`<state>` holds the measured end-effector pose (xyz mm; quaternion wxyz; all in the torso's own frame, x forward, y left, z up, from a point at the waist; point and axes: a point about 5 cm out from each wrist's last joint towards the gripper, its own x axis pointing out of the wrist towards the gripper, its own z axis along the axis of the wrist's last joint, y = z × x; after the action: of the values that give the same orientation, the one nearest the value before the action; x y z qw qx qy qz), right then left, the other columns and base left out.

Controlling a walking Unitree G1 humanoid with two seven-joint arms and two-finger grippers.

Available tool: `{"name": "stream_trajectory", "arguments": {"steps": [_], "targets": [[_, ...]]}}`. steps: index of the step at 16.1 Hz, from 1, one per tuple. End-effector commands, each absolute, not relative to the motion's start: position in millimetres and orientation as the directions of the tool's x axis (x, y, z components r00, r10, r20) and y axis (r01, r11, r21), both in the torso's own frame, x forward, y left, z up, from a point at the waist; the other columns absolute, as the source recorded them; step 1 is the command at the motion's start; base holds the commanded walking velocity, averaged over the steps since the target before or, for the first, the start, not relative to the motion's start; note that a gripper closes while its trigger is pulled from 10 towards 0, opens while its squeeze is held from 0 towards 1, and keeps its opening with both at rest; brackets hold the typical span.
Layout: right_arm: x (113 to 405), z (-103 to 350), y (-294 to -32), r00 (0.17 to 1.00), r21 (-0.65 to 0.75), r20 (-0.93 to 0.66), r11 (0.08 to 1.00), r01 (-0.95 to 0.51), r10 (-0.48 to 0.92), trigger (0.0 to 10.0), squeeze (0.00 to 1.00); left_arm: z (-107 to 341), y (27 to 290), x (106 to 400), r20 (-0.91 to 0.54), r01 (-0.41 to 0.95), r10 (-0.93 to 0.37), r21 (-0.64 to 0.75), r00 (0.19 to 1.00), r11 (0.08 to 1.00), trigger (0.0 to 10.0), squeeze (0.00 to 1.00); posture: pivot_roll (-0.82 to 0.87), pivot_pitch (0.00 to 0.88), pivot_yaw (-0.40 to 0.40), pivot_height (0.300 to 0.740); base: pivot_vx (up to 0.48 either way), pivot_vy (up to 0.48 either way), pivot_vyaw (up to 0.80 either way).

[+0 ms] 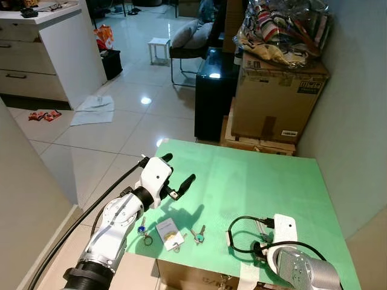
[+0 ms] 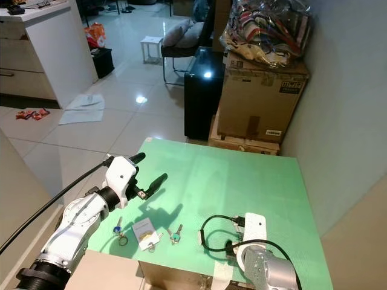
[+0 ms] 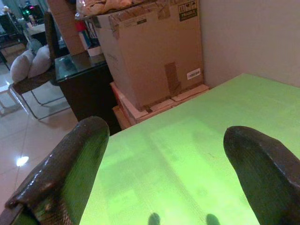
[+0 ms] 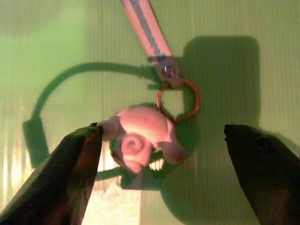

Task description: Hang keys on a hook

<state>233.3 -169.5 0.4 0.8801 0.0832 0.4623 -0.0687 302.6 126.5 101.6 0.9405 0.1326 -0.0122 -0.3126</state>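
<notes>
The right gripper (image 4: 161, 164) hangs directly above the pink charm (image 4: 140, 138) and ring (image 4: 178, 99) of a strapped key set on the green table (image 1: 260, 181), its 2 fingers spread to straddle the charm, probably for a pinch. The left gripper (image 1: 176, 175), also spread and empty, hovers above 3 more key sets (image 1: 169, 232) at the table's near edge.

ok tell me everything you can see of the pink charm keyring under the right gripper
The pink charm keyring lies flat on the green table, near its front edge. It is a soft-looking, rounded pink figure with a spiral swirl on it, joined to a coppery metal ring. A striped pink and grey strap is riveted to that ring and runs away from the charm. The right gripper hovers above with its fingers spread to either side, apparently not touching it. A dark shadow falls beneath the charm.
</notes>
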Motion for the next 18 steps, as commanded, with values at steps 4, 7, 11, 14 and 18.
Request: {"name": "stream_trajectory", "arguments": {"steps": [4,7,11,14,18], "targets": [[243.0,-3.1,-173.2,0.624,0.051,-0.779,0.986,0.16,-0.061,10.0,0.0,106.0,120.4,307.2,-0.044,0.592,-0.606,0.282,0.794,0.755,10.0,0.0,-0.11,0.0,0.012,0.736,0.0,0.0,0.0],[245.4,-12.0,-171.5,0.612,0.065,-0.789,0.983,0.171,-0.054,10.0,0.0,107.1,120.9,308.9,-0.044,0.593,-0.608,0.289,0.793,0.752,10.0,0.0,-0.1,0.0,0.014,0.736,0.0,0.0,0.0],[251.2,-20.6,-165.4,0.586,0.123,-0.81,0.973,0.196,-0.016,10.0,0.0,108.1,123.5,310.3,-0.047,0.592,-0.608,0.301,0.792,0.748,10.0,0.0,-0.09,0.0,0.018,0.736,0.0,0.0,0.0],[251.8,-25.4,-160.0,0.576,0.144,-0.817,0.971,0.193,0.007,10.0,0.0,108.9,124.9,310.9,-0.047,0.589,-0.607,0.312,0.793,0.745,10.0,0.0,-0.08,0.0,0.014,0.736,0.0,0.0,0.0],[256.6,-29.8,-151.2,0.559,0.186,-0.827,0.965,0.186,0.052,4.8,0.0,109.4,126.9,310.8,-0.046,0.583,-0.603,0.323,0.797,0.746,10.0,0.0,-0.07,0.0,0.011,0.736,0.0,0.0,0.0]]}}
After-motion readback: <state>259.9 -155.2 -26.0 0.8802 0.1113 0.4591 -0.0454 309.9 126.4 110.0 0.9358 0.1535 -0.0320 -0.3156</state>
